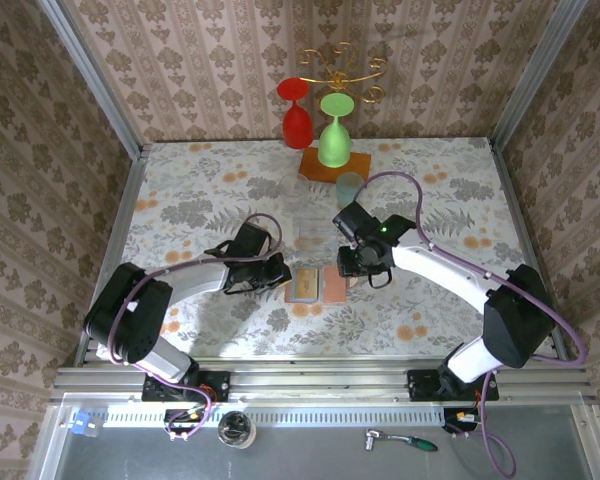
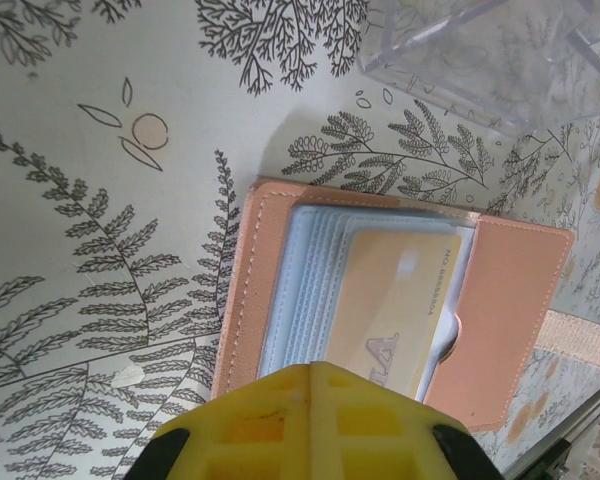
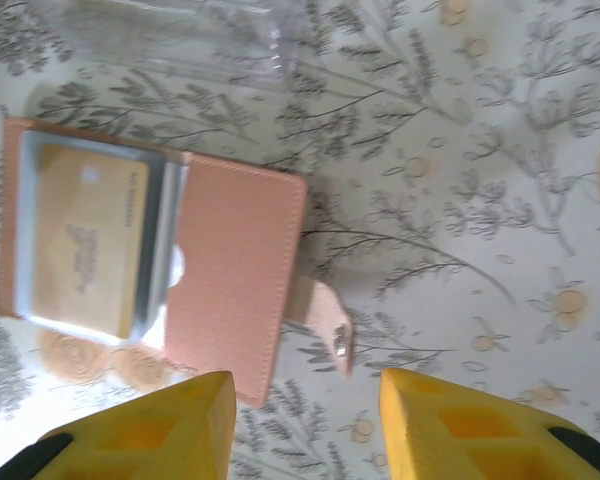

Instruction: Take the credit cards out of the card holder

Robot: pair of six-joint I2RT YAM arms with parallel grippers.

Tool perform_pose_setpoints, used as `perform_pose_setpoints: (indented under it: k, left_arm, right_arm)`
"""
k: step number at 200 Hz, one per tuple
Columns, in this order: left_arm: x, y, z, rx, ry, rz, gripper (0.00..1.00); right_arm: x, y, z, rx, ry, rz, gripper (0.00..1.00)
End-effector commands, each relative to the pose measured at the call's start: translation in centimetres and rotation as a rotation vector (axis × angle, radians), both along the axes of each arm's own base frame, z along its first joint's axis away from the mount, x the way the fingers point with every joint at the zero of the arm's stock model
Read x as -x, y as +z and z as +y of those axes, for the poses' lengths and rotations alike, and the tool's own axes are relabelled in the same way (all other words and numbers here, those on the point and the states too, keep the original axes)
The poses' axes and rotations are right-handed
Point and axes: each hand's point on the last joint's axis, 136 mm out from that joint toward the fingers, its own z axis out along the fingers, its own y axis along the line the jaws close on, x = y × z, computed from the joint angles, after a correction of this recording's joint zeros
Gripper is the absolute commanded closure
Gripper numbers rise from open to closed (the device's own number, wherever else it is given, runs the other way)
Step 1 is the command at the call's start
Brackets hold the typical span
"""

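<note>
**Yellow fingers bracket the open card holder**

Closest to the left wrist lens, the left gripper (image 2: pixel 310 425) has its yellow fingers pressed together with most likely something thin between them. Their tip overlaps the near edge of the card holder (image 2: pixel 500 300); whether it bears down on the leather cannot be told. The holder lies open and flat on the worktop (image 1: pixel 190 200), its long axis running left to right between the two arms.

Its left half, the grey-blue pocket panel, holds an orange credit card (image 2: pixel 395 300) tucked in face up, and that half lies just beside the left gripper. The plain tan flap with its snap strap (image 3: pixel 330 325) points right, toward the right gripper (image 3: pixel 305 420), whose fingers stand apart and empty near the flap's edge. So the card is nearer the left arm, but the parted fingers belong to the right arm, which would likely have to reach leftward across the flap.

A flat floral cloth covers the worktop. A clear plastic stand (image 1: pixel 315 215) sits just beyond the holder. Farther back, well apart, is a wooden block (image 1: pixel 325 165) by a red glass (image 1: pixel 296 115) and a green glass (image 1: pixel 333 135). Patterned walls (image 1: pixel 230 60) close in three sides.
</note>
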Motion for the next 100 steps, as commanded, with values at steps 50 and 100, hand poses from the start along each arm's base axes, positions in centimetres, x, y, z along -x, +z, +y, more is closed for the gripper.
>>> perform_pose_setpoints:
  k: [50, 100]
  left_arm:
    - [-0.6, 1.7, -1.3, 0.026, -0.035, -0.047, 1.0]
    - [-0.8, 1.4, -1.8, 0.028, -0.065, -0.044, 1.0]
  right_arm:
    - [0.0, -2.2, 6.0, -0.204, 0.015, 0.1, 0.6]
    - [0.0, -5.7, 5.3, -0.131, -0.009, 0.137, 0.62]
